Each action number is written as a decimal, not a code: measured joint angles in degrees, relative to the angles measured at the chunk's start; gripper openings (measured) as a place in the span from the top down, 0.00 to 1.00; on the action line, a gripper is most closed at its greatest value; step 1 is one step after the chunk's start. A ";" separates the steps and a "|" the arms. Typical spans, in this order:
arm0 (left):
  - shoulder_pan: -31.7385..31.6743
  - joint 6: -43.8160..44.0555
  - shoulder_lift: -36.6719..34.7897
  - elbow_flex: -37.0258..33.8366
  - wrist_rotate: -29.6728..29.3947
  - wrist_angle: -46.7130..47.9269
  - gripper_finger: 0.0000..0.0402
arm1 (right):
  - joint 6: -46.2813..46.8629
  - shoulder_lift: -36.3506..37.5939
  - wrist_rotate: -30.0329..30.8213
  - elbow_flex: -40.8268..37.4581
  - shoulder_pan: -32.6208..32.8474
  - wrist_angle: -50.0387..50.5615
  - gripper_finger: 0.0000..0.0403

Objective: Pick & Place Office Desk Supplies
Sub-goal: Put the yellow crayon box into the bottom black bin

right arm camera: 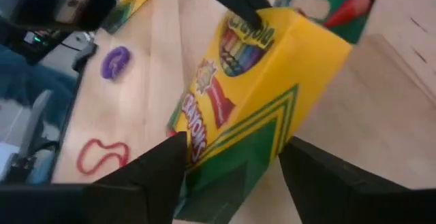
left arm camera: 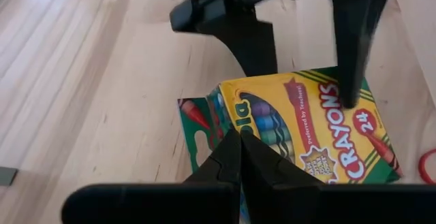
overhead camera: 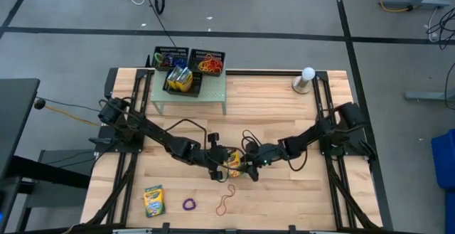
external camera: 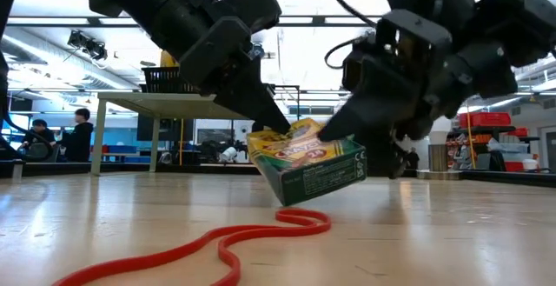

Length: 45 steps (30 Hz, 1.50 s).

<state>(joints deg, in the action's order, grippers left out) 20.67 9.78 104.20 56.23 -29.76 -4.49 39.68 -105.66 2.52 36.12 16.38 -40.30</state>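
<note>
1. A yellow-and-green crayon box (overhead camera: pixel 234 161) is held tilted near the middle of the wooden table (overhead camera: pixel 284 198), towards its front half, between the two grippers.
2. In the low view, the crayon box (external camera: pixel 309 169) is seen with one lower corner on or just above the tabletop and its upper end raised.
3. The left gripper (overhead camera: pixel 219 164) is placed at the box's left side; in the left wrist view its fingers (left arm camera: pixel 238 163) are seen pressed together at the box's edge, and whether a flap is pinched between them cannot be told.
4. The right gripper (overhead camera: pixel 250 166) is placed at the box's right side; in the right wrist view its fingers (right arm camera: pixel 163 166) are spread wide, with the box's green lower end (right arm camera: pixel 245 101) lying between them.
5. Whether the right fingers press on the box cannot be told.
6. A red rubber band (overhead camera: pixel 226 200) is seen lying flat on the table just in front of the held box.
7. A purple rubber band (overhead camera: pixel 190 205) lies to the left of the red one, near the front edge.
8. A second crayon box (overhead camera: pixel 153 200) lies flat further left.
9. Black mesh trays (overhead camera: pixel 189 62) holding coloured bands and more crayon boxes are set on a small raised shelf (overhead camera: pixel 213 90) at the table's back.
10. A white ball-topped stand (overhead camera: pixel 306 79) is seen at the back right.
</note>
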 joint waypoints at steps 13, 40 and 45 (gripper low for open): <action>0.03 4.19 -8.39 0.11 3.66 7.42 0.81 | -15.82 -1.27 1.95 0.04 0.52 -5.30 0.73; -2.85 15.10 -4.68 19.41 15.90 39.25 0.30 | -37.16 -1.23 2.40 3.38 -1.20 -8.42 0.72; -3.63 16.45 -5.19 19.40 19.43 40.41 0.42 | -37.71 -1.23 2.36 3.41 -1.13 -9.82 0.72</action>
<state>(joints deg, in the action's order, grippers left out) 17.03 26.23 99.01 75.63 -10.33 35.92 1.97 -106.89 4.88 39.53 15.25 -50.11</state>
